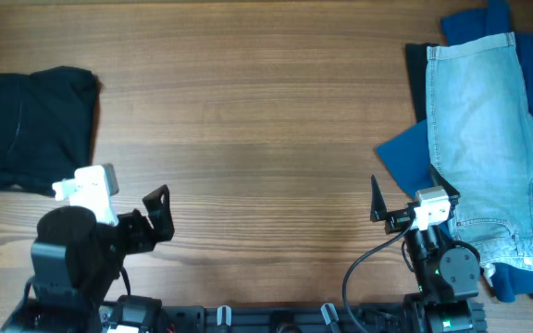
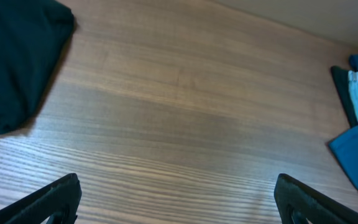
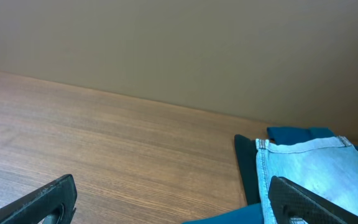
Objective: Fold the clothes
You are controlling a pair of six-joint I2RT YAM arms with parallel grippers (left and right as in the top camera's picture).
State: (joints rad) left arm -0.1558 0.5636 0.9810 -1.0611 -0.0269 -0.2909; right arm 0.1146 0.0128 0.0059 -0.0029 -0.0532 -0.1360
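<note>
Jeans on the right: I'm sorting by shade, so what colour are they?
The jeans are light blue, clearest in the overhead view.

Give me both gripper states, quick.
Left gripper: open, holding nothing.
Right gripper: open, holding nothing.

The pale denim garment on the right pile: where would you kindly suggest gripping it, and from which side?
Probably the right gripper should pinch the denim garment at its waistband corner, coming from the bare table side: that stitched edge lies flat, on top of the blue clothes, with nothing covering it.
</note>
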